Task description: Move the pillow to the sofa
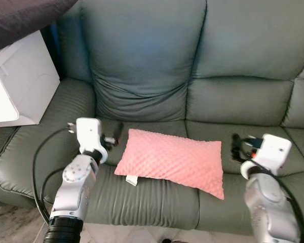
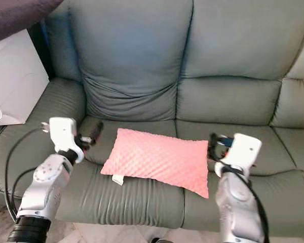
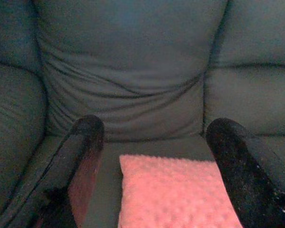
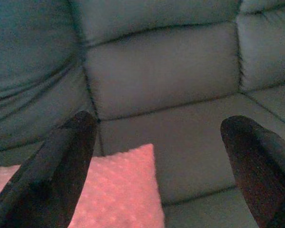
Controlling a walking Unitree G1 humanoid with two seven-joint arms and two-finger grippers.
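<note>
A pink dimpled pillow [image 1: 172, 161] lies flat on the seat of the grey-green sofa [image 1: 228, 101], near the seat's front edge, with a small white tag at its near left corner. My left gripper [image 1: 116, 134] hovers just left of the pillow, open and apart from it; its wrist view shows the pillow's corner [image 3: 175, 190] between the two fingers. My right gripper [image 1: 236, 147] stands just right of the pillow, open, with the pillow's other end [image 4: 118, 190] in its wrist view. Nothing is held.
A white box-like unit [image 1: 20, 83] stands against the sofa's left armrest, with a dark cloth [image 1: 20, 17] above it. The sofa seat to the right of the pillow is bare. Pale floor [image 1: 10, 223] shows at the lower left.
</note>
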